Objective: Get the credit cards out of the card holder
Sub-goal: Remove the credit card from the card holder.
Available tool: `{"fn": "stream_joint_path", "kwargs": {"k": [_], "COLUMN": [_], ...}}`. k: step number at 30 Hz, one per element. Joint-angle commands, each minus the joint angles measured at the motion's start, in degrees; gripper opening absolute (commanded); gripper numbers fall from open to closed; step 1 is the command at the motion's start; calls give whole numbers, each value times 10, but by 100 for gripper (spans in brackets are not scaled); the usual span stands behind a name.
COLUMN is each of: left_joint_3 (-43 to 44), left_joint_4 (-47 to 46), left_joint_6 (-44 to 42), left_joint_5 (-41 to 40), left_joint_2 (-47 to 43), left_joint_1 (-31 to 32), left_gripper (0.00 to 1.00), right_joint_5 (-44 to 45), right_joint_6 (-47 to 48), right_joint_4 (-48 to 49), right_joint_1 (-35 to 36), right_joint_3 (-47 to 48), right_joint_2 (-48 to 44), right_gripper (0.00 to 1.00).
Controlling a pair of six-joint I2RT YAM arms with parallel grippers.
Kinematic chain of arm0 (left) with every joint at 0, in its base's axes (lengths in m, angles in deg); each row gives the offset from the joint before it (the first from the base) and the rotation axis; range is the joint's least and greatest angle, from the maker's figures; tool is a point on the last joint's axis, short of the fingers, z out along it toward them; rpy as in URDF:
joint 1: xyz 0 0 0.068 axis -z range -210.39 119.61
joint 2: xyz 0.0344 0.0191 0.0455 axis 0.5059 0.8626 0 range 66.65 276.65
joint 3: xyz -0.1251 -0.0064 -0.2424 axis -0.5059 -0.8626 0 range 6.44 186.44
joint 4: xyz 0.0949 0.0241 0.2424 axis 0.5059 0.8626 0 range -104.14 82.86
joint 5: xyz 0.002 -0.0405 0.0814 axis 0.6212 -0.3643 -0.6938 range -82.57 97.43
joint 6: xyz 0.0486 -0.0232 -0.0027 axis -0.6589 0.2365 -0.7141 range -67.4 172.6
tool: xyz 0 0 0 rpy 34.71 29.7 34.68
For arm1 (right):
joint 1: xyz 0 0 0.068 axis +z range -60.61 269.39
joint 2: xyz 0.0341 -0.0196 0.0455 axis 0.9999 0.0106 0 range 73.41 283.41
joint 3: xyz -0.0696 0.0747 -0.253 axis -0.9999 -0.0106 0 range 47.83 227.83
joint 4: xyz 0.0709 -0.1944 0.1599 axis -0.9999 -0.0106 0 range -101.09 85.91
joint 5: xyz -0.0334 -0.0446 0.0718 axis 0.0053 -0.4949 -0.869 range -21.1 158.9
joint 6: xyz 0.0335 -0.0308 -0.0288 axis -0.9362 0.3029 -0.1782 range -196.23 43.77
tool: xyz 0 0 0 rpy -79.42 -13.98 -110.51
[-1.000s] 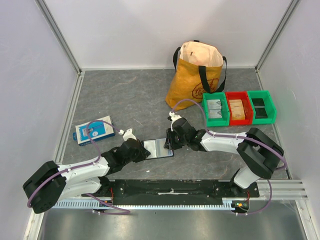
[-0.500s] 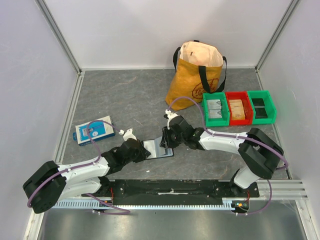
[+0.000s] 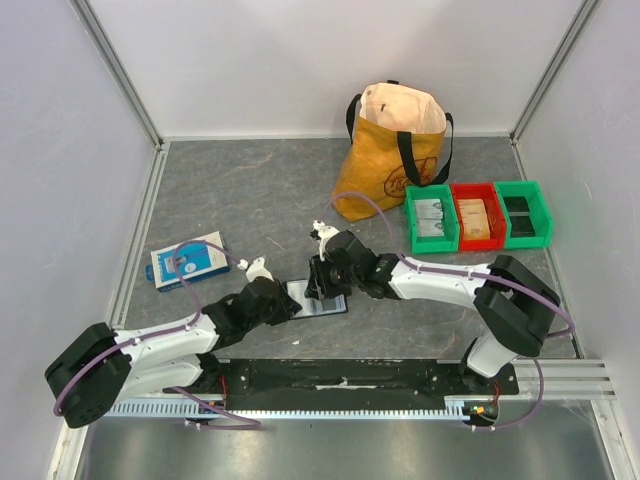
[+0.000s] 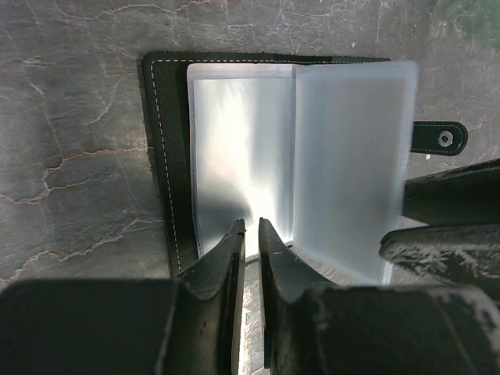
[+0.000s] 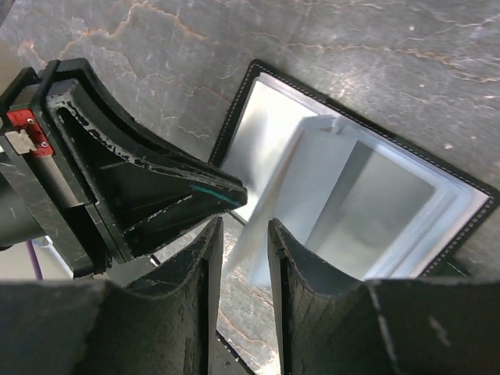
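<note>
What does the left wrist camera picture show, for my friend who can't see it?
A black card holder lies open on a grey table, showing cloudy plastic sleeves. The left gripper pinches their near edge, and the right gripper sits at the picture's right edge.

Black card holder (image 4: 160, 156) lies open flat, frosted sleeves (image 4: 344, 164) fanned

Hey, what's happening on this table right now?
Two robot arms are working on an open black card holder lying on the table. The left gripper pinches its near edge, pinning it down. The right gripper, jaws slightly apart, straddles one raised clear sleeve. No credit cards show outside the holder yet.
</note>
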Motion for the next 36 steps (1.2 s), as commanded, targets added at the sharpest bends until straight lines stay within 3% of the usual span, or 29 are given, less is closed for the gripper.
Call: {"fn": "stream_joint_path", "kwargs": {"k": [1,9,18,22,28,36], "left_joint_3": [-5,-9,-8,2,26,71], "left_joint_4": [-3,27,88,127,168,125], "left_joint_6": [4,16,21,13,-10,-55], "left_joint_5": [1,-17,-24,-39,-54,-15], "left_joint_2": [-18,-92,-138,-172,-202,-141], "left_joint_1": [-1,0,0,-1,-1,-17], "left_gripper": [18,21,23,25,27,28], "right_joint_5": [-22,10,225,281,264,114], "right_joint_6": [12,12,13,18,28,1], "right_joint_4": [11,11,-83,-114,-105,11], "right_joint_1": [11,11,11,11,11,10], "right_joint_3": [26,26,4,-8,-11,-27], "right_joint_2": [17,35,-8,-49,-90,-68], "right_gripper": [37,40,40,41,42,42]}}
